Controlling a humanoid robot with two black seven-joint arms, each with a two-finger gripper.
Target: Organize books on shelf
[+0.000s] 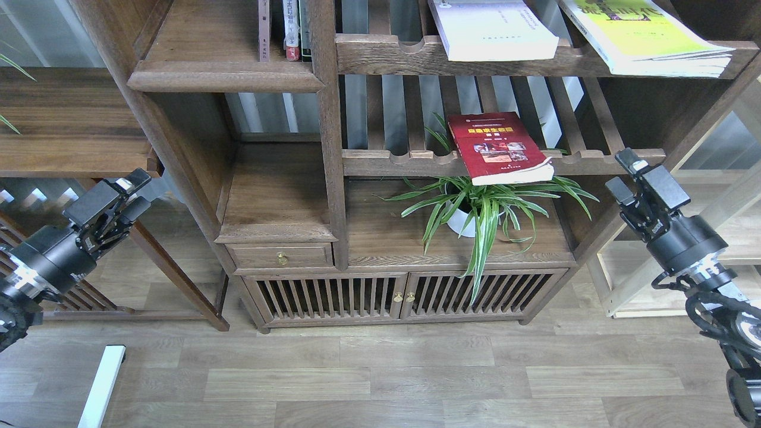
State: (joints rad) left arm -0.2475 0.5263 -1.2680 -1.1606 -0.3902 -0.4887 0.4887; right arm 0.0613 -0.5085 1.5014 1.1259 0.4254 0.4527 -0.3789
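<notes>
Three books lie flat on the slatted racks: the red book (499,147) on the lower rack (594,159) above the spider plant (481,208), the lavender-white book (490,30) and yellow-green book (645,35) on the upper one. Our solid shelf (226,77) (upper left) holds only thin upright books (288,30). Our left gripper (132,193) and right gripper (624,173) hover empty, fingers parted.

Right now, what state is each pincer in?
Left pincer: open, holding nothing.
Right pincer: open, holding nothing.
</notes>
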